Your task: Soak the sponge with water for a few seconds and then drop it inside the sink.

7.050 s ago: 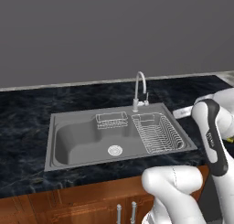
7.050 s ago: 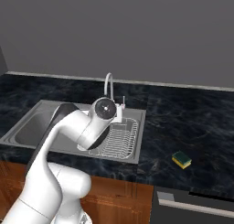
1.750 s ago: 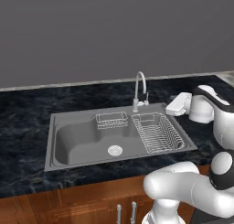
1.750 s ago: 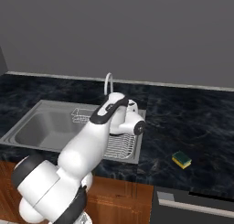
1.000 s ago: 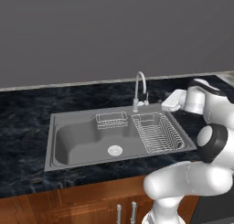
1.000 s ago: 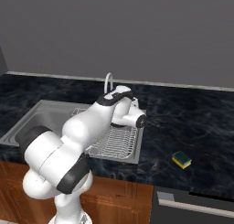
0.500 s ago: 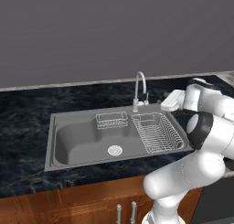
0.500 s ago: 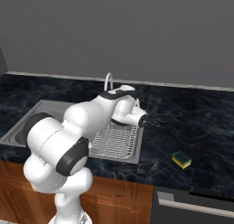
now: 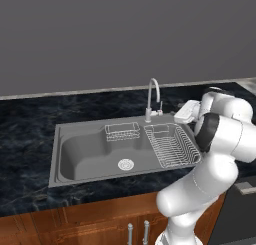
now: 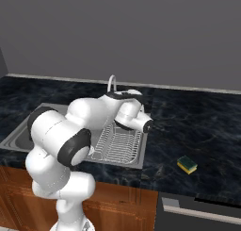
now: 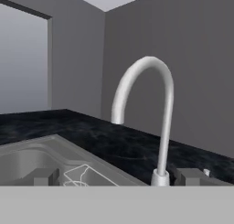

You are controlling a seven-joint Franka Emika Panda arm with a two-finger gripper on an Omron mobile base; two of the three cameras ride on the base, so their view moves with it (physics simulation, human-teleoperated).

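The sponge (image 10: 187, 165), yellow with a dark green top, lies flat on the black counter to the right of the sink, far from my hand. The grey steel sink (image 9: 85, 154) holds a round drain (image 9: 125, 164), and its curved chrome faucet (image 9: 152, 96) stands at the back rim. No water is in view at the spout (image 11: 117, 119). My gripper (image 11: 116, 178) hovers over the counter just right of the faucet (image 11: 161, 109) and faces it. It is open, its fingertips (image 11: 44, 176) wide apart with nothing between them. In the left base view the gripper (image 9: 179, 114) sits beside the faucet base.
A wire dish rack (image 9: 171, 145) fills the sink's right part, and a small wire basket (image 9: 121, 131) hangs at the back. My white arm (image 10: 89, 117) arches over the sink and hides much of it. Black counter (image 10: 202, 126) stretches right; a grey wall stands behind.
The arm's elbow has swung left and up over the dish rack while the hand stayed near the faucet. The sponge has not moved and the jaws remain open.
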